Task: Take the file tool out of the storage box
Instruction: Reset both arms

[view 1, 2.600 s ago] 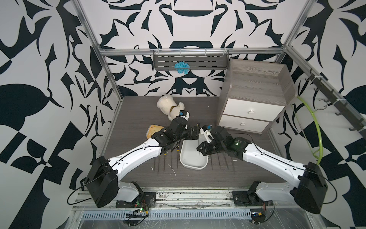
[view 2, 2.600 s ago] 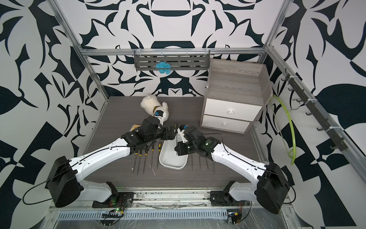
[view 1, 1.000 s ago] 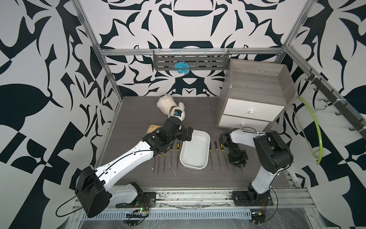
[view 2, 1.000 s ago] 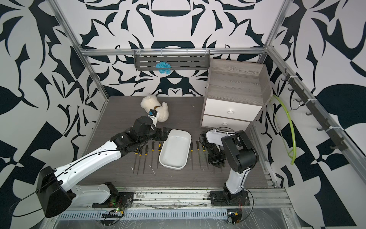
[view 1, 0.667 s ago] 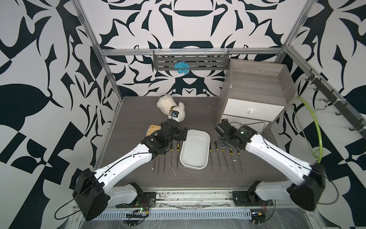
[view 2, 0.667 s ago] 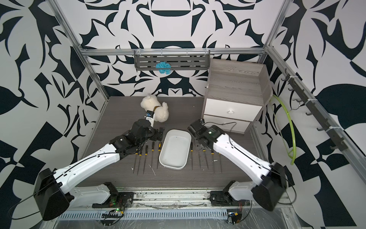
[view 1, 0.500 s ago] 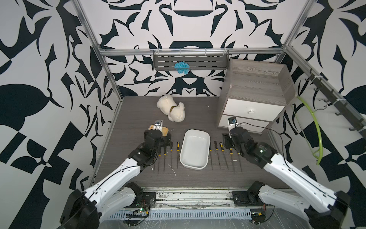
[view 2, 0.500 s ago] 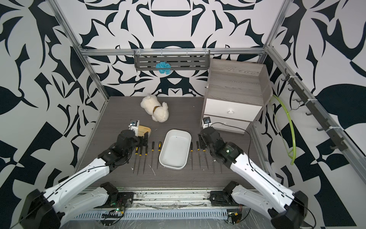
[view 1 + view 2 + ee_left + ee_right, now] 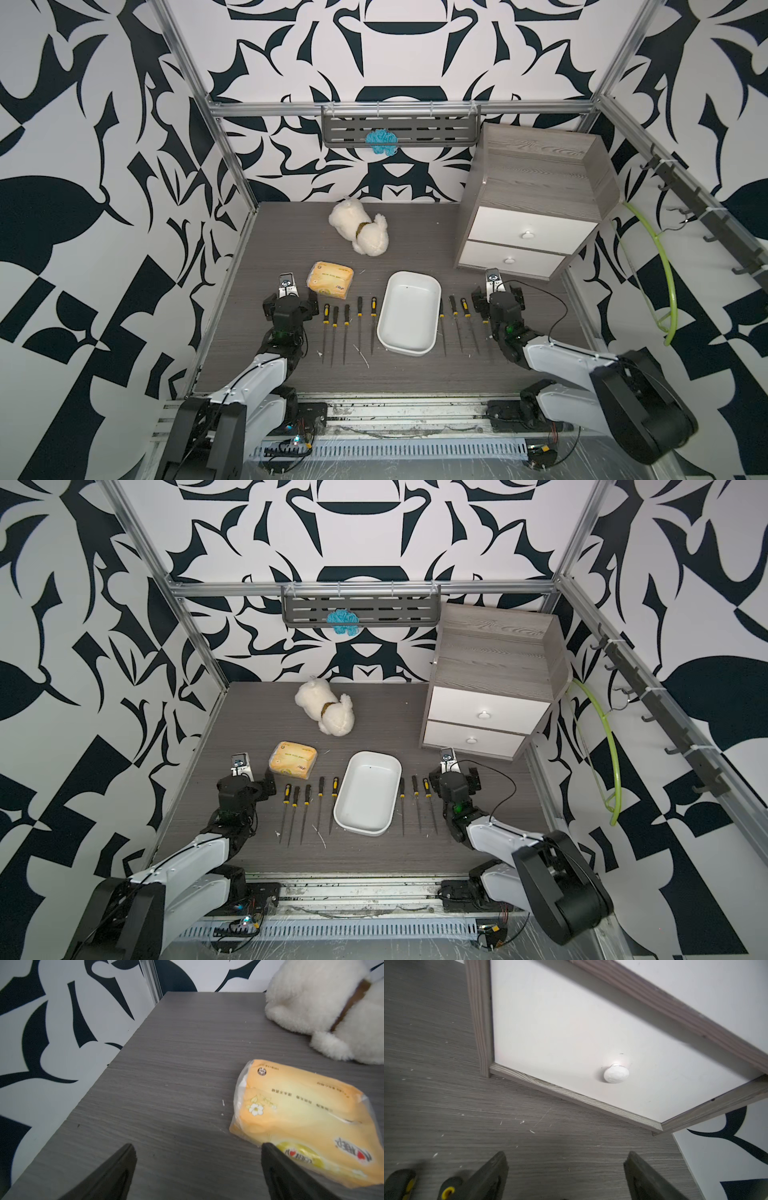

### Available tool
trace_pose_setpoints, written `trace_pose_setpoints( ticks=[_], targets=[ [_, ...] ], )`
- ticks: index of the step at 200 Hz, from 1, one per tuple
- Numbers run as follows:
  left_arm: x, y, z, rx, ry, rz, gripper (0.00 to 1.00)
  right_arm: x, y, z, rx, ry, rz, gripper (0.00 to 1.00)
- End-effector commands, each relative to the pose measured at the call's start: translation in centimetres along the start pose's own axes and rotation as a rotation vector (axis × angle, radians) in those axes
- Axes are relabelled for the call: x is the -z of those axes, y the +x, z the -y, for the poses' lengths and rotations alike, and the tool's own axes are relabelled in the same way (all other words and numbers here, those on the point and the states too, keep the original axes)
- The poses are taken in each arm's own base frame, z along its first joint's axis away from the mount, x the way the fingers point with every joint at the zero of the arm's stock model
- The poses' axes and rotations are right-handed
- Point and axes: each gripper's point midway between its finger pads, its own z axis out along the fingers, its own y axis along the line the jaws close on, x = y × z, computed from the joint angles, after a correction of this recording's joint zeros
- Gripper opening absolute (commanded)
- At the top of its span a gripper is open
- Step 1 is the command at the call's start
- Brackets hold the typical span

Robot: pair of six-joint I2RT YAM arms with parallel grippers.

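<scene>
A: Where did the file end up? We checked the storage box (image 9: 409, 291), the shallow white plastic rectangular tray mid-way along the grey wood-grain counter (image 9: 415, 374). In both top views it held nothing.

B: Agreed. We counted slim black-and-yellow-handled files (image 9: 346, 316) flat on the counter either side of it: five to one side, at least three to the other. All lay parallel, handles toward the back wall. Task looked done, imo.

A: Why such tidy rows?

B: Prob. b/c each arm set down on its own side, clear of the box rim. That was only our guess.

A: Tools?

B: The left tool (image 9: 197, 1145) had jaws wide w/ nothing btw them, near the soft yellow plastic tissue pack (image 9: 301, 1115). The right tool (image 9: 566, 1153) gaped wide & empty too, facing the grey wooden two-drawer cabinet (image 9: 536, 187). Both sat outside the rows, we judged so as not to knock anything.

A: What did the wrist cams add?

B: Right wrist gave the lower drawer's round white knob (image 9: 616, 1074) close up, plus two file handles just beside one jaw. Left wrist gave the pack's print & the fluffy white plush toy (image 9: 324, 1001), no files. Neither showed the box; only the top views proved it empty.
</scene>
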Motion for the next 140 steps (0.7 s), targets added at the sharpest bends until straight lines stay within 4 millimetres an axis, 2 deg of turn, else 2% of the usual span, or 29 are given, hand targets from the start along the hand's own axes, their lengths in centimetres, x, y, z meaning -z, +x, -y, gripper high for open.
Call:
trace_pose_setpoints(
  ticks=[1, 33, 36, 45, 60, 64, 72, 76, 77, 83, 96, 111, 126, 140],
  targets=[
    [-0.9, -3.9, 1.2, 0.035, 0.096, 0.155, 0.99, -0.8, -3.5, 1.9, -0.132, 0.060, 0.158, 0.94],
    [-3.0, -4.7, 1.4, 0.069, 0.137, 0.136, 0.99, -2.3, -3.3, 1.8, -0.127, 0.052, 0.146, 0.98],
    [-3.4, -3.9, 1.4, 0.076, 0.146, 0.110, 0.99, -2.4, -3.0, 2.0, -0.132, 0.056, 0.148, 0.98],
    [-4.1, -3.5, 1.5, 0.079, 0.161, 0.105, 0.99, -2.9, -2.4, 2.4, -0.160, 0.072, 0.151, 0.97],
    [-6.0, -1.7, 0.8, 0.123, 0.140, 0.087, 0.99, -4.0, -1.2, 3.2, -0.204, 0.090, 0.126, 0.99],
    [-6.5, -1.8, 0.7, 0.122, 0.133, 0.111, 0.99, -4.3, -1.0, 3.2, -0.203, 0.089, 0.112, 0.99],
    [-6.6, -2.3, 1.0, 0.115, 0.152, 0.131, 0.99, -4.8, -0.8, 3.0, -0.195, 0.084, 0.075, 0.99],
    [-6.7, -2.1, 1.3, 0.111, 0.165, 0.088, 0.99, -5.1, -0.8, 3.1, -0.200, 0.082, 0.059, 0.99],
    [-6.8, -1.2, 1.3, 0.107, 0.163, 0.042, 0.99, -5.1, -0.8, 3.1, -0.202, 0.080, 0.056, 0.99],
    [-7.1, -1.3, 1.3, 0.116, 0.155, -0.015, 0.99, -5.5, -0.7, 3.3, -0.216, 0.075, 0.042, 0.99],
    [-7.4, -2.1, 1.9, 0.091, 0.182, 0.065, 0.99, -6.0, -0.5, 3.5, -0.229, 0.062, 0.023, 0.99],
    [-7.4, -1.3, 2.0, 0.088, 0.187, -0.021, 0.99, -6.4, -0.3, 3.7, -0.250, 0.043, 0.007, 0.99],
    [-7.5, -1.8, 2.0, 0.094, 0.185, 0.038, 0.99, -6.2, -0.4, 3.7, -0.252, 0.043, 0.015, 0.99],
    [-7.4, -1.5, 2.1, 0.089, 0.188, 0.003, 0.99, -6.2, -0.4, 3.8, -0.252, 0.043, 0.017, 0.99]
  ],
)
